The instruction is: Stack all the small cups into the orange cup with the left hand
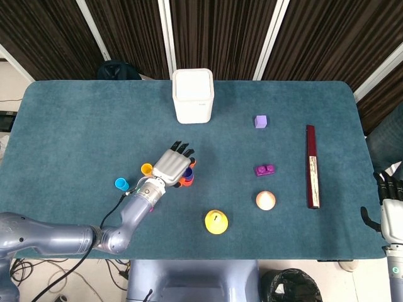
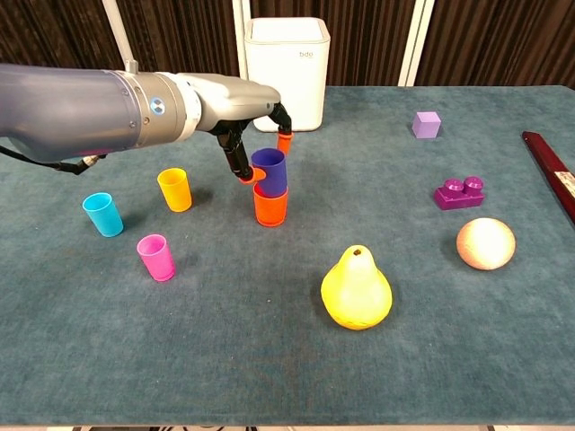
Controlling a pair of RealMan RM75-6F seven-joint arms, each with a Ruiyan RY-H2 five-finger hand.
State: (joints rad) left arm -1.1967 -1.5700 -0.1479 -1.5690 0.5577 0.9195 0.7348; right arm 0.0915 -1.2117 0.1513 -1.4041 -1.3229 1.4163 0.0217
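The orange cup stands upright mid-table, left of centre. A purple cup sits with only its base inside it, and most of its height still shows. My left hand reaches in from the left and pinches the purple cup, thumb on its near-left side and a fingertip at its far rim. From the head view the left hand covers only part of both cups. A yellow cup, a blue cup and a pink cup stand loose to the left. My right hand hangs off the table's right edge, holding nothing.
A white bin stands at the back behind the stack. A yellow pear lies near the front. To the right are a peach ball, a purple brick, a purple cube and a long dark red box.
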